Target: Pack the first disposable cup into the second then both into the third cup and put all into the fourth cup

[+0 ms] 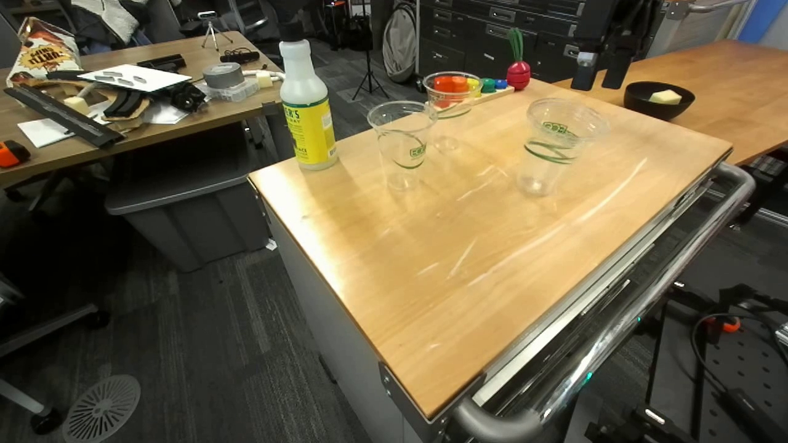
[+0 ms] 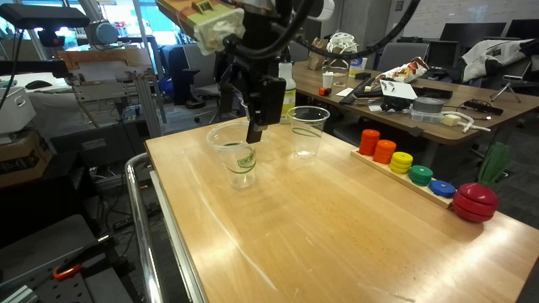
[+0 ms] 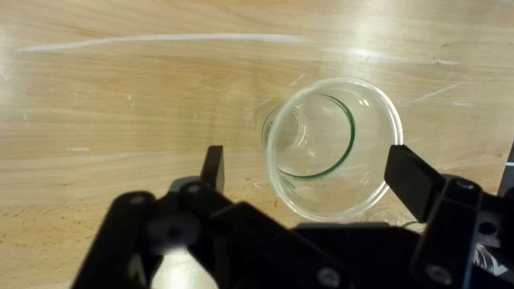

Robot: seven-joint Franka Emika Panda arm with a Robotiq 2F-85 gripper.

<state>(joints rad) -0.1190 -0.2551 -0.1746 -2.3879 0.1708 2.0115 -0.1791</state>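
Pincer [image 3: 306,160]: mine is spread wide, its two black fingers [image 3: 413,180] standing well apart; I have hold of nothing.
Cup under me [image 1: 551,151]: clear, disposable, upright on the wooden top [image 1: 431,295], with a green logo and band. In the wrist view its rim lies between my fingers, closer to one, which covers a little of it. In an exterior view a gap shows between my fingers and that rim. Whether another cup is nested inside, I cannot tell.
Bottle-side cup [image 1: 400,144]: clear too, upright on the same wood, near the bottle [image 1: 311,132] with the yellow label.
Toy-side cup [image 1: 457,114]: a third clear one, upright; in an exterior view the bottle-side one overlaps its edge, and red shows through its wall.
Ring toy [image 2: 401,163]: a board along the edge of the wooden top, carrying stacks of red, orange, yellow, green and blue.
Radish [image 2: 476,202]: red with green leaves, just beside the blue end of that board.
Bowl [image 1: 655,112]: black, a pale yellow piece [image 1: 665,97] in it; it stands on the other wooden table, beyond the wooden top.
Rail [image 2: 143,240]: metal, running along one side of the wooden top.
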